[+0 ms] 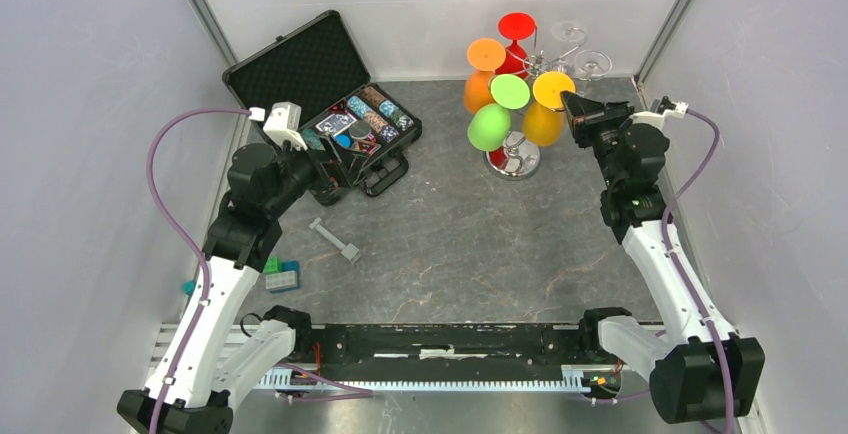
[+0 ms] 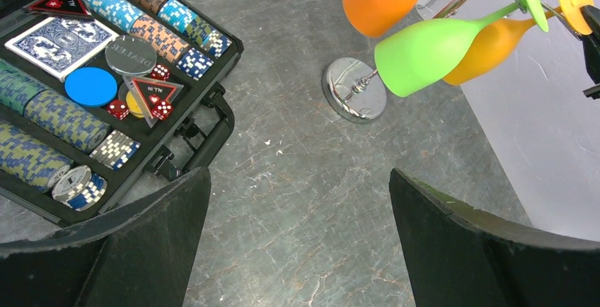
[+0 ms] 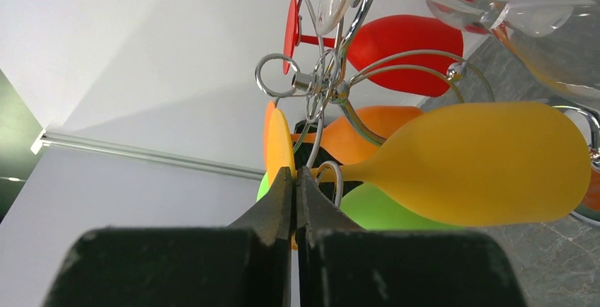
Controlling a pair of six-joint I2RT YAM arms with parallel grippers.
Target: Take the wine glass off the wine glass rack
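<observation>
Right wrist view shows the right jaws pressed together at the foot rim of the yellow wine glass (image 3: 488,162). It hangs foot up on the wine glass rack (image 3: 322,84) at the far side of the desk (image 1: 470,244). The left jaws are spread wide, well apart from the rack.

An open poker-chip case (image 2: 106,88) lies beneath the left claw (image 2: 296,180). A grey T-piece (image 1: 335,240) and coloured blocks (image 1: 281,274) rest on its near side.
</observation>
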